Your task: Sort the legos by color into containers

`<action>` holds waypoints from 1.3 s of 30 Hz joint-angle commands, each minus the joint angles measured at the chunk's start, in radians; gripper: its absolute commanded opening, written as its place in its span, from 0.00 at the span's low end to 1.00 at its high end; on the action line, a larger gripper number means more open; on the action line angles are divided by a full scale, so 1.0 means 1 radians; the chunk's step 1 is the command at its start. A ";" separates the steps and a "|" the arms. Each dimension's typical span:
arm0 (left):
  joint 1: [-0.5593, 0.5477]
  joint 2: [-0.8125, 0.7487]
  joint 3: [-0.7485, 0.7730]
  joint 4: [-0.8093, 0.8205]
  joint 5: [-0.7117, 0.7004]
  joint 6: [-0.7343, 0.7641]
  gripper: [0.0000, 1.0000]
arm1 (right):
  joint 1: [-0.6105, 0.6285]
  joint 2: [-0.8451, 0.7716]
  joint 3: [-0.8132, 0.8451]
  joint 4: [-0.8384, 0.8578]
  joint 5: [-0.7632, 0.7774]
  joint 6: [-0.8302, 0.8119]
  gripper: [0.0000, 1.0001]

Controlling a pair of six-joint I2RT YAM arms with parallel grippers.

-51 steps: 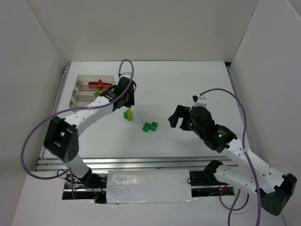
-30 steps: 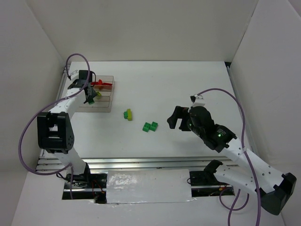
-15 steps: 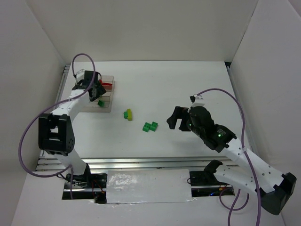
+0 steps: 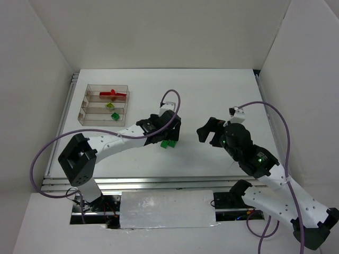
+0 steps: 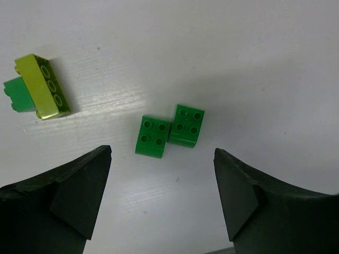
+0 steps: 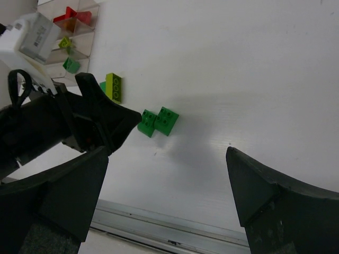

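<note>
Two dark green legos (image 5: 153, 137) lie side by side on the white table, also seen from above (image 4: 169, 143) and from the right wrist (image 6: 158, 121). My left gripper (image 5: 162, 163) hangs open just above them, holding nothing. A yellow-green lego joined to a green one (image 5: 42, 87) lies to their left. The containers (image 4: 86, 108) stand at the back left as one clear tray, with red legos (image 4: 114, 93) in the far compartment, a yellow-green one (image 4: 110, 106) in the middle one and a green one (image 4: 115, 117) in the near one. My right gripper (image 4: 212, 129) is open and empty, to the right of the green pair.
The left arm (image 6: 63, 127) stretches across the table's middle and hides the yellow-green brick from the top camera. A metal rail (image 4: 132, 182) runs along the near edge. White walls close in the table on three sides.
The left arm swung from the tray to above the green pair, jaws open. A green lego now lies in the tray's near compartment. The right arm shifted slightly right.
</note>
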 commanded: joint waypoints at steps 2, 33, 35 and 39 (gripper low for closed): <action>-0.002 0.040 -0.035 -0.020 0.060 0.055 0.90 | -0.003 -0.009 0.005 -0.018 -0.014 -0.007 1.00; 0.073 0.232 -0.098 0.096 0.189 0.190 0.21 | -0.003 0.009 -0.013 0.037 -0.084 -0.037 0.99; 0.073 0.191 -0.103 0.051 0.122 0.156 0.00 | -0.003 0.005 -0.015 0.037 -0.086 -0.038 0.99; 0.097 0.043 -0.147 0.005 0.041 0.093 0.00 | -0.003 -0.001 -0.024 0.045 -0.084 -0.040 0.99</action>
